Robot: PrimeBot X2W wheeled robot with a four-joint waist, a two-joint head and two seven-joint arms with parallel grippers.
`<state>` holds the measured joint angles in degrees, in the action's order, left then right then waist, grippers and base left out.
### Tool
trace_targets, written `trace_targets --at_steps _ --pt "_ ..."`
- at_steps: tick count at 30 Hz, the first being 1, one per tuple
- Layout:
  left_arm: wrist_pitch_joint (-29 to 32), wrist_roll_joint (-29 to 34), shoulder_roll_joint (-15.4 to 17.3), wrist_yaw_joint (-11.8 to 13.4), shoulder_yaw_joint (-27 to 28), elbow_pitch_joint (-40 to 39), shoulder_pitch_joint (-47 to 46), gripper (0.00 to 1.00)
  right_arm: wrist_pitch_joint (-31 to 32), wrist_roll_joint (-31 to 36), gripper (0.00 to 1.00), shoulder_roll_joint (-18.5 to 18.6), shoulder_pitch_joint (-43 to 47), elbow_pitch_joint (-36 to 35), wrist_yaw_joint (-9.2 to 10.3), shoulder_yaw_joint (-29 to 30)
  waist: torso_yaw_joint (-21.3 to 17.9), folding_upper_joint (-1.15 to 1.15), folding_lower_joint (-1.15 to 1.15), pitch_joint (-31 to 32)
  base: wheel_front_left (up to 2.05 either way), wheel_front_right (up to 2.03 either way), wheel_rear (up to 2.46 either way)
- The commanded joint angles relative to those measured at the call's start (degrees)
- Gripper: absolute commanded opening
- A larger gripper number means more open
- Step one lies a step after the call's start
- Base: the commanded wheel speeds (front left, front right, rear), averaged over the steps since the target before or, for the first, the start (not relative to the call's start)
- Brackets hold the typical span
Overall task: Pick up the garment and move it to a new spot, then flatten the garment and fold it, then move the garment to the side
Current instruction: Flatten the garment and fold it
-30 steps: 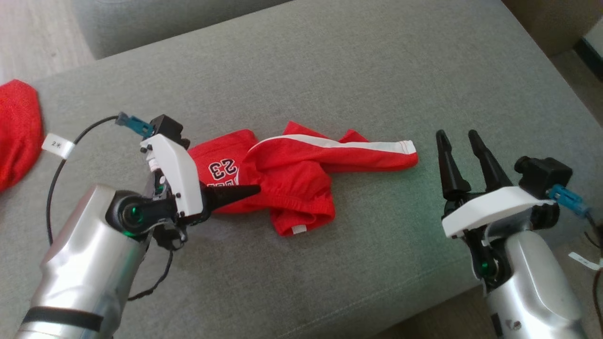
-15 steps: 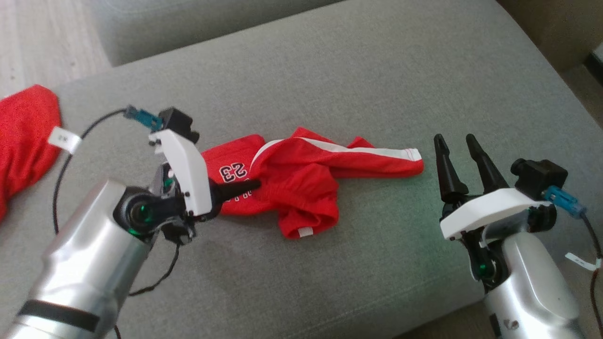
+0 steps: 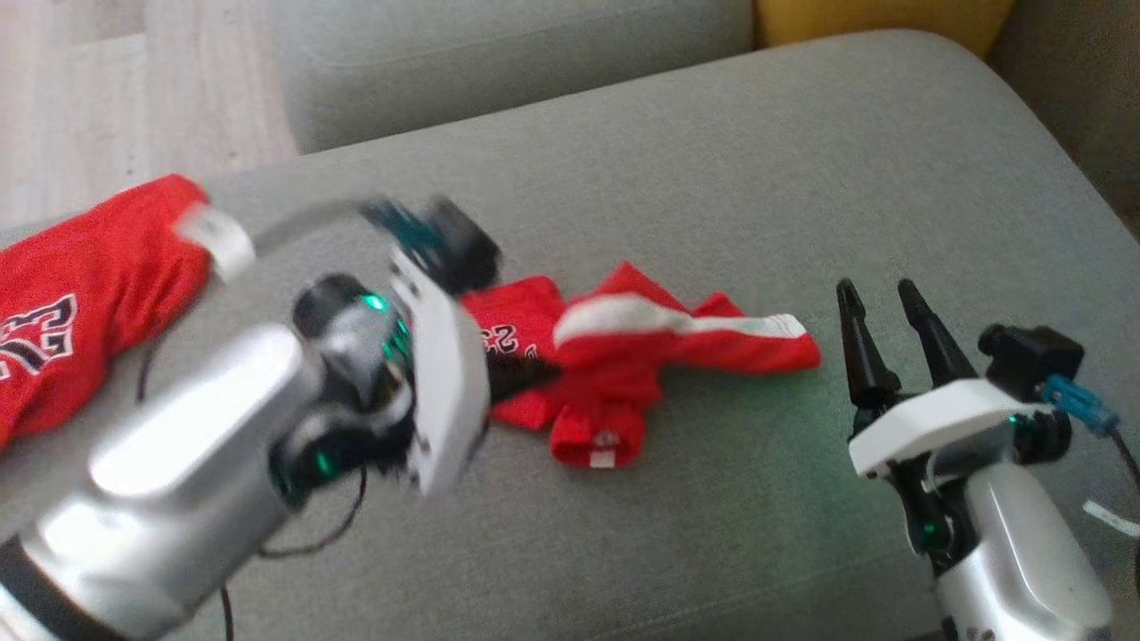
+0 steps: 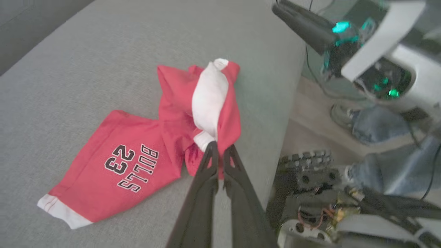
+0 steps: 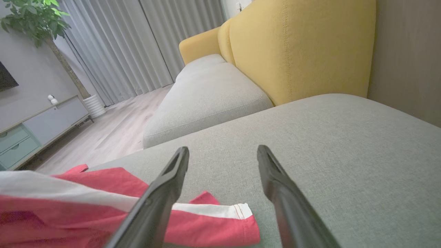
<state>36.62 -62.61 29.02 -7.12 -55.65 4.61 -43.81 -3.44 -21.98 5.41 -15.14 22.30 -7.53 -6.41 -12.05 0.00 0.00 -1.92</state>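
Left wrist view: are we holding the red shorts [image 4: 89, 182]?

Yes. Our left gripper [image 4: 219, 147] is clamped tight on a bunched fold beside the white side stripe [image 4: 208, 100]. The rest of the shorts lies on the grey sofa cushion [image 4: 51, 86], with the "BULLS 23" print facing up.

And our right gripper [image 3: 877, 289]?

Its jaws are spread with nothing between them. In the head view we see it just beside the shorts' white-trimmed hem [image 3: 793, 328], on the right. Our left arm is blurred there. A second red garment [image 3: 80, 294] lies well apart on our left.
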Motion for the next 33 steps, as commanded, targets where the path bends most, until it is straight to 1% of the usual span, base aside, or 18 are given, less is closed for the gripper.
trace_targets --at_steps 1,4,7,11,13,14,16,18,20,21,22,26,28,30,33 --pt "-1.6 3.9 3.3 -0.4 -0.5 -4.1 -2.2 0.0 0.2 0.6 1.0 0.6 -0.6 -2.3 0.04 -0.7 1.4 0.0 0.0 0.9 0.0 0.0 0.0" --pt "-5.0 12.1 3.9 0.0 -5.8 -6.0 0.8 0.0 0.5 1.1 1.0 0.8 0.2 -2.6 0.04 -0.3 2.5 0.0 0.0 1.1 0.0 0.0 0.0" --pt "-8.8 20.6 2.7 2.5 -10.5 -5.1 4.4 0.0 0.8 1.5 1.0 0.9 0.8 -2.9 0.04 -0.1 3.4 0.0 0.0 1.0 0.0 0.0 0.0" --pt "-13.4 28.0 0.3 5.2 -14.3 -0.6 7.7 0.0 1.4 1.8 1.0 1.2 1.1 -3.4 0.04 0.0 4.5 0.0 0.0 0.8 0.0 0.0 0.0" --pt "-15.8 31.0 -1.1 6.7 -15.0 2.4 8.5 0.0 1.6 1.9 1.0 1.3 1.2 -3.6 0.04 0.0 5.1 0.0 0.0 0.6 0.0 0.0 0.0" --pt "-15.8 31.0 -1.1 6.7 -15.0 2.4 8.5 0.0 1.6 1.9 1.0 1.3 1.2 -3.6 0.04 0.0 5.1 0.0 0.0 0.6 0.0 0.0 0.0" --pt "-17.8 33.4 -2.2 7.2 -15.6 6.1 8.9 0.0 1.9 2.0 1.0 1.4 1.2 -3.7 0.04 -0.3 5.6 0.0 0.0 0.4 0.0 0.0 0.0" --pt "-20.3 35.5 -3.5 8.4 -15.8 9.7 9.1 0.0 2.0 2.0 1.0 1.4 1.3 -3.7 0.04 -0.4 6.0 0.0 0.0 0.4 0.0 0.0 0.0" --pt "-22.0 35.8 -4.8 8.5 -15.8 13.0 9.5 0.0 2.1 2.0 1.0 1.5 1.4 -3.7 0.04 -0.4 6.4 0.0 0.0 0.4 0.0 0.0 0.0" --pt "-23.5 35.3 -6.1 8.4 -15.6 15.7 9.7 0.63 2.3 2.1 1.0 1.5 1.3 -3.6 0.04 -0.2 6.8 0.0 0.0 0.5 0.0 0.0 0.0" --pt "-24.3 34.9 -6.6 8.4 -15.3 16.8 9.8 1.0 2.3 2.1 1.0 1.5 1.3 -3.5 0.04 -0.2 6.9 0.0 0.0 0.5 0.0 0.0 0.0" --pt "-26.4 33.0 -7.7 8.1 -13.6 18.9 9.5 1.0 2.5 2.3 1.0 1.3 1.5 -3.5 0.04 -0.1 7.5 0.0 0.0 1.0 0.0 0.0 0.0" --pt "-26.6 31.6 -7.3 7.9 -12.5 18.6 9.4 1.0 2.6 2.3 1.0 1.2 1.6 -3.4 0.04 -0.1 7.6 0.0 0.0 1.3 0.0 0.0 0.0" --pt "-26.7 30.3 -6.0 7.9 -11.2 17.4 9.2 1.0 2.6 2.2 1.0 1.2 1.7 -3.5 0.04 -0.1 7.4 0.0 0.0 1.6 0.0 0.0 0.0" --pt "-25.8 28.6 -2.3 8.9 -8.9 14.3 9.1 1.0 2.2 2.2 1.0 1.5 2.0 -3.9 0.04 0.8 7.2 0.0 0.0 1.8 0.0 0.0 0.0"
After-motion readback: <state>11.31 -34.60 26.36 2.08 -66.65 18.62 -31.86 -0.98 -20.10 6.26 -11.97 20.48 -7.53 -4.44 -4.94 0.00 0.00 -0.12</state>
